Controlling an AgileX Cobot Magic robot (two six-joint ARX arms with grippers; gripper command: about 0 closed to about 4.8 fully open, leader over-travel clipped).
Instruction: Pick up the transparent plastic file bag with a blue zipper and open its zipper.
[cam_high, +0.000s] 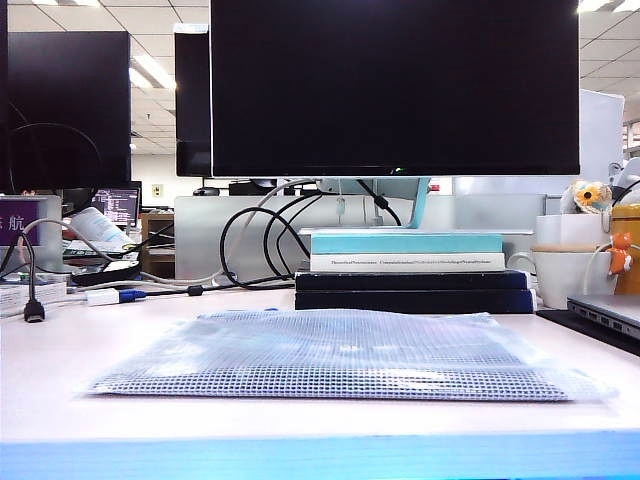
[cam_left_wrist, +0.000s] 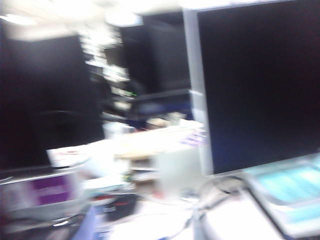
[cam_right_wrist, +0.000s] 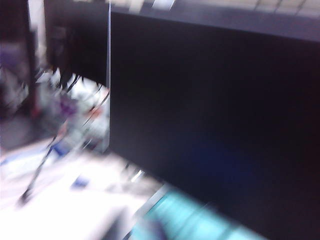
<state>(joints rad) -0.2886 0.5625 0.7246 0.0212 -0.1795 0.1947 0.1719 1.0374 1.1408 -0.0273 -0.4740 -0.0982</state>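
Presently your file bag lies flat on the counter, lower centre, long axis left-right. Neither end effector shows in any view; jaw states unreadable, nearer arm undetermined.

A large dark monitor stands at the back of a pale desk. Directly below its screen sits a stack of books: teal and white volumes on two dark ones. Black cables loop left of the stack. Right of the stack stands a white mug, with a laptop's edge nearer the front.
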